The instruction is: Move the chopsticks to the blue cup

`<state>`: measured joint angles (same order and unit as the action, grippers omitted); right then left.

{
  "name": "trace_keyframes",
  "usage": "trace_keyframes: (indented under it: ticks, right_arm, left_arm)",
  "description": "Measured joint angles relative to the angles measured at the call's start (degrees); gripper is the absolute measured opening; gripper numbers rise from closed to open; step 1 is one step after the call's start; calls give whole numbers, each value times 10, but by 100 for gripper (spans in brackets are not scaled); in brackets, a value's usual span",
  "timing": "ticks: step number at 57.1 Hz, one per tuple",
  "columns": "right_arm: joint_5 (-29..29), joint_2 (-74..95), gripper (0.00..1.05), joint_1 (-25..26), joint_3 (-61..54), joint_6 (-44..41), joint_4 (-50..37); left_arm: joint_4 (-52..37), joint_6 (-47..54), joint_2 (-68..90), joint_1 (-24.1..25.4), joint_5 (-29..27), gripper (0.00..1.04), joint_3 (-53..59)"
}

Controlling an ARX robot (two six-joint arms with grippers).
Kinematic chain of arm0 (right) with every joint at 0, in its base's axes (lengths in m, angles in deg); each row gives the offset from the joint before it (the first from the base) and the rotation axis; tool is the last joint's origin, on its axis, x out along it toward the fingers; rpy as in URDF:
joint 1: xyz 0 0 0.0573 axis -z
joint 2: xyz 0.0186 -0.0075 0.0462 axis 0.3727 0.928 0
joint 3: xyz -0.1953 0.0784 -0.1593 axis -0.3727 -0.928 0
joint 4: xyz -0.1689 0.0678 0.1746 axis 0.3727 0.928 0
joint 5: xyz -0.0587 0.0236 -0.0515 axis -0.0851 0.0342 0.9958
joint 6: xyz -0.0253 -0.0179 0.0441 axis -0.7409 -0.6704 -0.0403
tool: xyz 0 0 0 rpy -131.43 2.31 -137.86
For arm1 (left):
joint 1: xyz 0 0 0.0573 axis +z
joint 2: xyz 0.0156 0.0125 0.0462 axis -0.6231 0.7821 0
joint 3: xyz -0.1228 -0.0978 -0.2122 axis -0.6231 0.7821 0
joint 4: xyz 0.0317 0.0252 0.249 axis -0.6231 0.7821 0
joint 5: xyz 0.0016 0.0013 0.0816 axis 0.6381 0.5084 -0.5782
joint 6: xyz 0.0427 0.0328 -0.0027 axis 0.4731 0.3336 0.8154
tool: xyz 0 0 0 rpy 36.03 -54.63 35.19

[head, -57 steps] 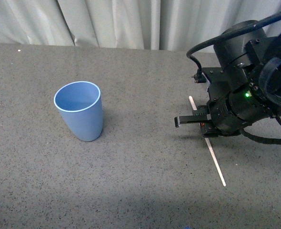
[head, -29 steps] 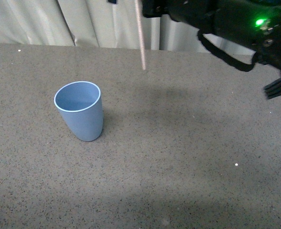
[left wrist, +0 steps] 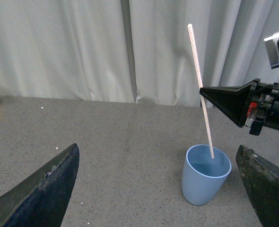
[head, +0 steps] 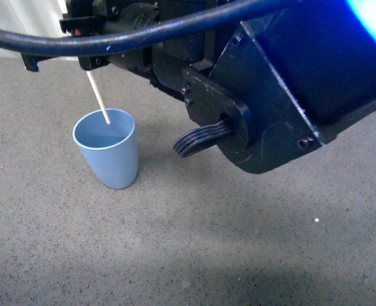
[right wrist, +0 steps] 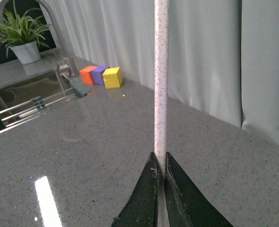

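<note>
The blue cup [head: 107, 156] stands upright on the grey table, left of centre in the front view, and shows in the left wrist view [left wrist: 204, 176]. My right gripper [head: 79, 44] is shut on the chopsticks [head: 97, 95], a thin cream stick held nearly upright with its lower tip just inside the cup's mouth. The left wrist view shows the stick [left wrist: 201, 92] slightly tilted, its tip inside the rim. The right wrist view shows the stick [right wrist: 160, 85] pinched between the shut jaws of my right gripper [right wrist: 159, 163]. My left gripper [left wrist: 161, 189] is open and empty, near the cup.
The right arm's black body [head: 283, 83] fills the upper right of the front view. White curtains [left wrist: 106, 47] hang behind the table. A sink [right wrist: 30, 94], a potted plant [right wrist: 21, 40] and coloured blocks [right wrist: 101, 75] show in the right wrist view.
My right gripper lifted the stick off the table at the right, carried it left above the table, and now holds its tip in the cup's mouth. The cup has not moved.
</note>
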<state>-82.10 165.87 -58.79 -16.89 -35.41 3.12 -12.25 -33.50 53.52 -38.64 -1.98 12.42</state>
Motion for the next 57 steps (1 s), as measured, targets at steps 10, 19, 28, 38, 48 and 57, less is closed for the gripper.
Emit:
trace_keyframes:
  ticks: [10,19,28,38,48,57]
  right_arm:
    - [-5,24,1,0,5,-13,2]
    - [-25,29,1,3,-3,-23,2]
    - [-32,28,30,9,-20,-19,-3]
    - [-18,-6,69,21,-59,-9,-19]
    - [103,-123,95,54,-174,8,-4]
    - [175,-197,95,93,-273,-2,25]
  left_arm:
    - [0,0,0,0,0,98,0]
    - [0,0,0,0,0,98,0]
    - [0,0,0,0,0,98,0]
    - [0,0,0,0,0,98,0]
    - [0,0,0,0,0,98,0]
    - [0,0,0,0,0,98,0]
